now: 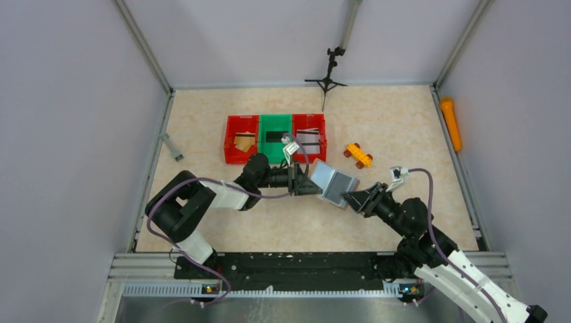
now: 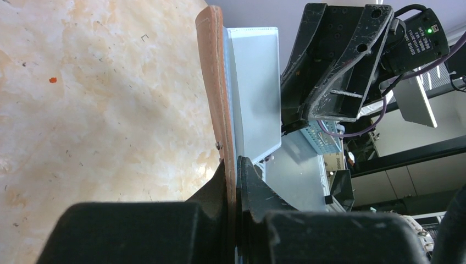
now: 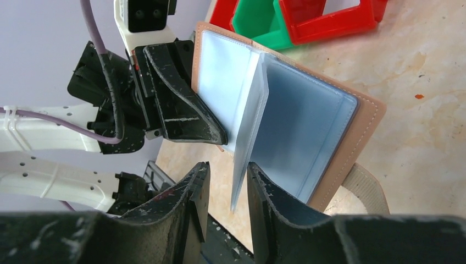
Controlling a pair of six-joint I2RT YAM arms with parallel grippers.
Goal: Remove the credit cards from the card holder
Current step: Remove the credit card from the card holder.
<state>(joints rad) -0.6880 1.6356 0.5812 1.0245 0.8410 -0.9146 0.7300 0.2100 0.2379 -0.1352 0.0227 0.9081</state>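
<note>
The card holder (image 1: 334, 182) is a tan-brown wallet with pale grey-blue inner panels, held open above the table between both arms. My left gripper (image 1: 313, 183) is shut on its brown edge (image 2: 217, 82), jaws pinched at the lower rim (image 2: 235, 165). My right gripper (image 1: 347, 196) is open; its jaws (image 3: 226, 170) stand either side of the holder's thin clear middle leaf (image 3: 250, 126) without closing on it. No card shows in the holder's pockets (image 3: 308, 126). Credit cards lie in the bins: tan-gold (image 1: 244, 141), black (image 1: 274, 136), white-grey striped (image 1: 308, 138).
Three bins stand in a row behind the arms: red (image 1: 229, 138), green (image 1: 275, 122), red (image 1: 322, 134). An orange toy car (image 1: 358, 155) sits right of them. An orange cylinder (image 1: 451, 123) lies at the right wall, a grey tool (image 1: 173, 147) at the left, a small tripod (image 1: 328, 74) at the back.
</note>
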